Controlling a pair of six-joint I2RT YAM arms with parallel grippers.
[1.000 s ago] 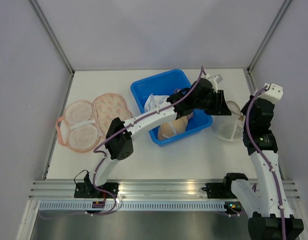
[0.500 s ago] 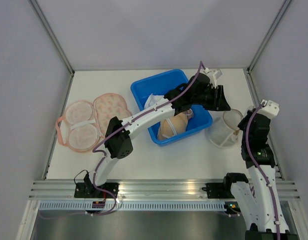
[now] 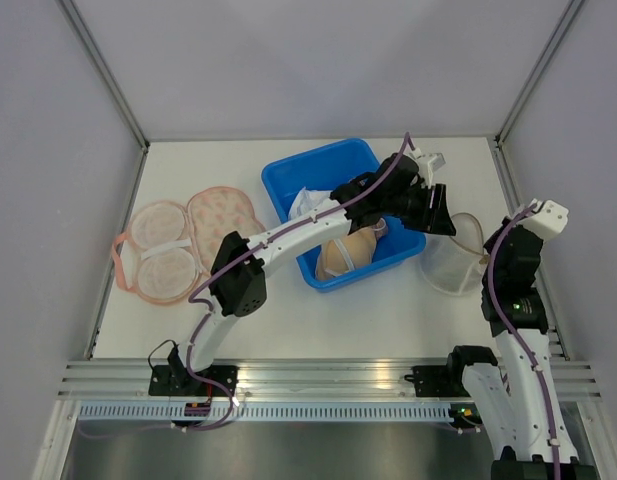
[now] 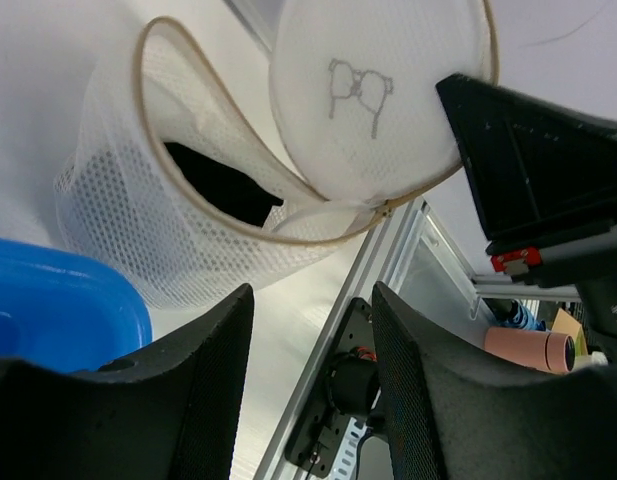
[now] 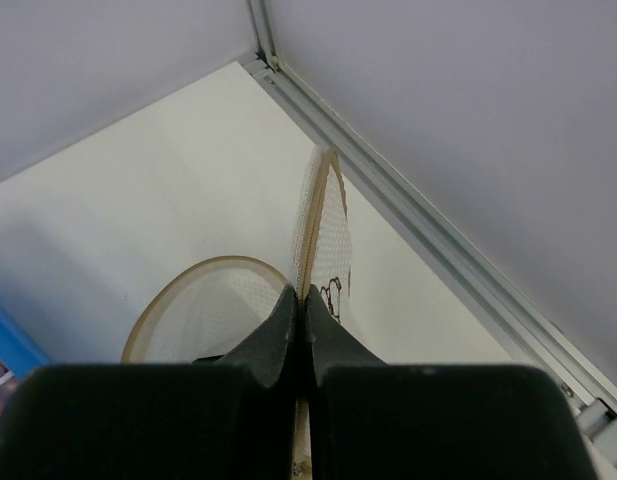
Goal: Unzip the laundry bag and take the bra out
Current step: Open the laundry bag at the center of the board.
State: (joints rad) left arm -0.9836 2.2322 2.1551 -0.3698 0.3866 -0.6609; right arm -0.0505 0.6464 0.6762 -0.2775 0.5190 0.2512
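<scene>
The white mesh laundry bag (image 3: pixel 450 262) hangs from my right gripper at the table's right, unzipped, its round lid (image 4: pixel 378 90) swung away from the body (image 4: pixel 138 230). My right gripper (image 3: pixel 482 257) is shut on the lid's tan zipper rim (image 5: pixel 310 225); in the right wrist view its fingertips (image 5: pixel 304 300) press together on that edge. My left gripper (image 3: pixel 440 212) hangs at the bag's left edge, over the bin's right end, open (image 4: pixel 313 296) with nothing between its fingers. A beige bra (image 3: pixel 346 256) lies in the blue bin (image 3: pixel 288 180).
White garments (image 3: pixel 310 205) lie at the bin's left side. One pink padded item rests on the table's left. The metal frame rail (image 5: pixel 438 240) runs close behind the bag, and the right arm (image 4: pixel 533 150) stands just beyond the lid.
The right arm came down and drew the bag lower and slightly toward the near edge. The left gripper's jaws have widened while it stayed by the bag's mouth.
</scene>
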